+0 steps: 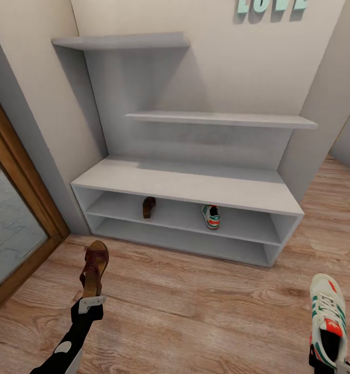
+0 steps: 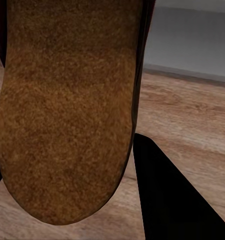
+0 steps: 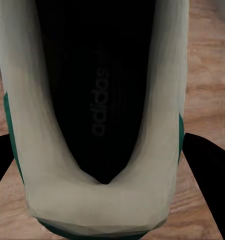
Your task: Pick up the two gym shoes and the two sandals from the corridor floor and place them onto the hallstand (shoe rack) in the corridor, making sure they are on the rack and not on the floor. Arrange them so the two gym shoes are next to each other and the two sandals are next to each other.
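Mid-frame, one brown strappy sandal (image 1: 149,206) and one white green-striped sneaker (image 1: 211,216) sit on the white hallstand's (image 1: 196,186) upper shelf, well apart. At lower left, the left gripper (image 1: 90,303) clamps the second brown sandal (image 1: 94,269); at lower right, the right gripper (image 1: 328,358) clamps the second white sneaker (image 1: 328,311). Both remain to be shelved beside their mates.

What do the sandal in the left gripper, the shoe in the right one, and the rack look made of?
Dark reddish-brown strappy sandal: looks like leather, and its tan sole is grainy and matte, perhaps suede or cork. White low-top gym shoe with green stripes: smooth, probably leather or synthetic, with a dark printed insole. Light-grey hallstand: flat matte panels, likely painted wood or laminate.
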Controlling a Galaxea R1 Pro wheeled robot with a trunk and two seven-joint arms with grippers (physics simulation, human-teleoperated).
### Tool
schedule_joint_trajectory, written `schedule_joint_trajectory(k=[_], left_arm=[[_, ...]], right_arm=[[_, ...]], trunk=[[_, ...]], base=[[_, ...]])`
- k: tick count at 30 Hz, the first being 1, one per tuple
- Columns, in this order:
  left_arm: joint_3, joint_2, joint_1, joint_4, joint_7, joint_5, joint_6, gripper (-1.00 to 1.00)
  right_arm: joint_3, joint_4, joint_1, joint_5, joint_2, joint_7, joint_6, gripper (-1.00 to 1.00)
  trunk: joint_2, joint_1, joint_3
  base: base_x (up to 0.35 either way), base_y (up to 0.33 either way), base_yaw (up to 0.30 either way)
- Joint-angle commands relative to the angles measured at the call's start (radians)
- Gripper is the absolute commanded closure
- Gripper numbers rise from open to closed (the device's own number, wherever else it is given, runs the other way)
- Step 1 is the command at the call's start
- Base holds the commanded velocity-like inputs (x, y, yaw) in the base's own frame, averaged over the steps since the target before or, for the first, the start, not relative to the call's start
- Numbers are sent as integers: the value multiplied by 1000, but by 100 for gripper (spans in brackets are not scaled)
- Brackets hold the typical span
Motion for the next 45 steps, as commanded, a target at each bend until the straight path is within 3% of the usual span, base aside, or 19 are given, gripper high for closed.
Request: schedule_joint_trajectory(k=[1,6,10,17,20,31,32,36,45], left_arm=[[9,-1,-1,1,-7,-11,-3,100],[10,-1,-1,1,-7,-11,-3,100],[9,-1,-1,1,-7,-11,-3,100],[8,-1,-1,2,-7,-11,-3,100],[8,-1,0,2,-7,-11,-3,100],[4,-1,-1,2,-7,-12,-3,100],[1,-2,-1,2,-7,-12,-3,100],[-3,-3,-1,1,-7,-14,-4,100],[-3,-3,-1,-1,-10,-28,-5,100]], right_arm=[[-16,1,-1,12,-10,-4,-3,100],[-98,1,-1,12,-53,-5,-3,100],[-195,1,0,12,-78,-5,-3,100],[-275,1,-1,12,-102,-5,-3,100],[-351,0,-1,12,-134,-5,-2,100],[-482,0,-1,12,-206,-5,-1,100],[-521,0,-1,12,-226,-5,0,100],[-550,-9,-2,12,-247,-2,0,100],[-552,-18,-2,12,-247,1,0,100]], trunk=[[0,0,-1],[0,0,-1],[0,0,-1],[0,0,-1],[0,0,-1],[0,0,-1],[0,0,-1],[0,0,-1],[0,0,-1]], base=[[0,0,0],[0,0,0],[0,0,0],[0,0,0],[0,0,0],[0,0,0],[0,0,0],[0,0,0],[0,0,0]])
